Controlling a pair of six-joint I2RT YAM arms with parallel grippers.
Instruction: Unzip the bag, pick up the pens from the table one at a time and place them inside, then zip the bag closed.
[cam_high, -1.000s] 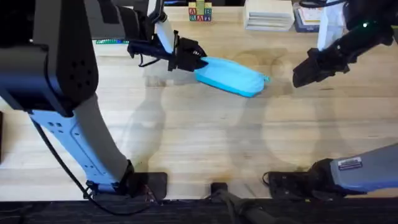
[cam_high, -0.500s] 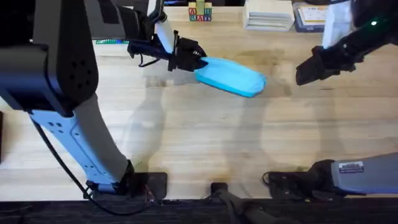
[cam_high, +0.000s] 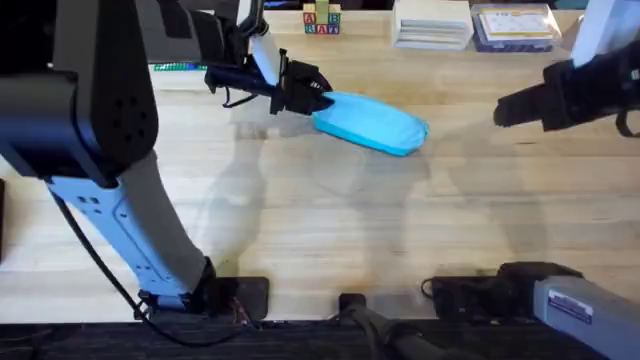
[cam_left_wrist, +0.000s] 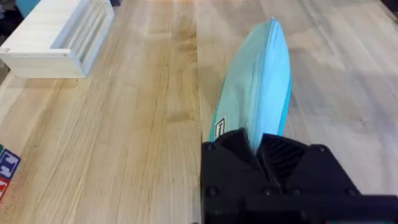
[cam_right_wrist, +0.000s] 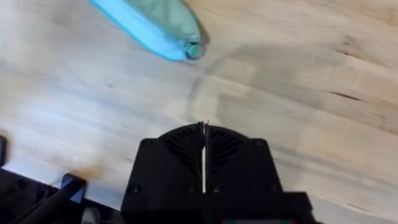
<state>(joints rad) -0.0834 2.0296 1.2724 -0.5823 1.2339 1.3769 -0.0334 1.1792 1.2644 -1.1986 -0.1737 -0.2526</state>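
Pinching one end of the bag (cam_high: 372, 124) with the left fingers (cam_left_wrist: 289, 155), closed firmly on the fabric just beside the small label. Keeping that end of the bag raised off the bench (cam_high: 300, 220), its long side slanting away from that grip. Holding the right fingers (cam_right_wrist: 186, 146) pressed together on nothing, well apart from the bag's far end.

Judging the zip (cam_left_wrist: 260, 81) to be drawn shut along the bag's top seam, so probably finishing the closing step. Doing it well: anchoring the pinched end without twisting, so the seam stays straight. Checking the far end of the bag for a gap before letting go. Opening the left fingers squarely and backing straight off that end, avoiding any drag on the soft fabric.
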